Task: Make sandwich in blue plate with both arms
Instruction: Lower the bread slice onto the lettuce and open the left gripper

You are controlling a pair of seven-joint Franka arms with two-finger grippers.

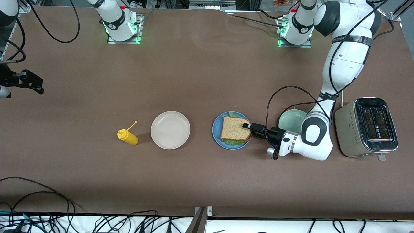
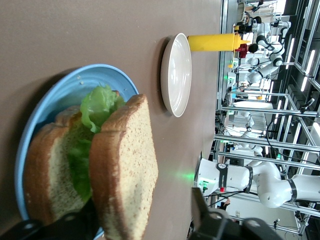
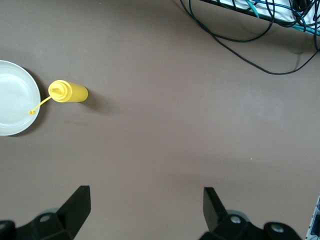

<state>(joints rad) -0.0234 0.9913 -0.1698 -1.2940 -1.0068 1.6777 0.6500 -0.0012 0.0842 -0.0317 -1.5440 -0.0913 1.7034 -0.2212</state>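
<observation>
The sandwich lies assembled on the blue plate: 2 bread slices enclosing lettuce. The left gripper sits at the top slice's edge, jaws parted on either side of it, apparently releasing. The next move calls for a clean retreat without dragging the slice. The right gripper waits, jaws apart, over bare table.
</observation>
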